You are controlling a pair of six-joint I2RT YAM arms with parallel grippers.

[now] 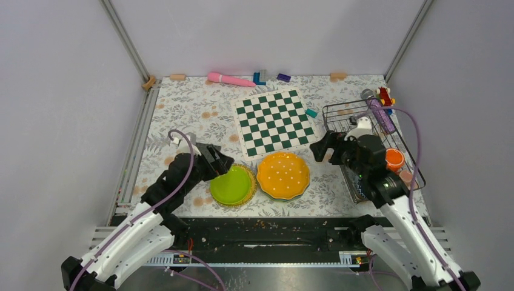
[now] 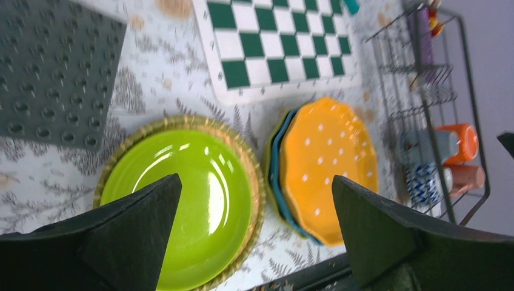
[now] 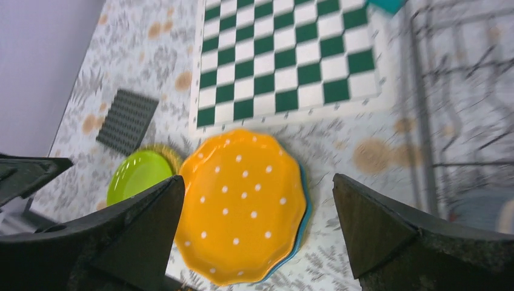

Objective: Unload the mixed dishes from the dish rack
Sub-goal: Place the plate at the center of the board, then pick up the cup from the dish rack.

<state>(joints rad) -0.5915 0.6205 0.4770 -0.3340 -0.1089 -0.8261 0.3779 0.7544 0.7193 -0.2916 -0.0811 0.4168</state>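
The dish rack [image 1: 342,107] stands at the right of the table, with an orange cup [image 1: 394,159] and a pink cup [image 1: 405,176] in its near end. In the left wrist view a blue patterned cup [image 2: 424,185] sits beside them. An orange white-dotted plate [image 1: 283,174] lies on a teal plate [image 3: 303,213] on the table. To its left lies a lime-green plate [image 1: 231,185] on a gold-rimmed one. My left gripper [image 1: 221,159] hangs open above the green plate's far edge. My right gripper [image 1: 324,148] hangs open, with nothing in it, between the orange plate and the rack.
A green-and-white chessboard [image 1: 276,121] lies behind the plates. A grey studded baseplate [image 2: 54,73] sits left of the green plate. A purple tube [image 1: 380,115] and a red toy [image 1: 385,94] rest at the rack's far end. A pink wand [image 1: 230,79] and small blocks line the back wall.
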